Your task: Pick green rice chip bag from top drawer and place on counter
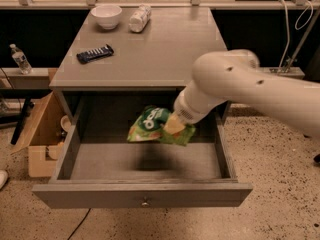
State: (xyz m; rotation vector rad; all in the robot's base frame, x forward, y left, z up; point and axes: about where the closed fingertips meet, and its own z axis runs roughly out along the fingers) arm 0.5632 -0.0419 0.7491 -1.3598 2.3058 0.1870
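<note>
The green rice chip bag (152, 124) hangs in the air above the floor of the open top drawer (145, 160), casting a shadow on it. My gripper (174, 125) is shut on the bag's right end, with the white arm reaching in from the right. The bag is below the level of the counter (150, 49), just in front of its front edge. The drawer's front has a small round knob (145, 202).
On the counter stand a white bowl (107, 16), a lying plastic bottle (139, 18) and a dark blue candy bar (95, 53). A cardboard box (42, 134) sits on the floor left of the cabinet. A water bottle (20, 59) stands on a shelf at far left.
</note>
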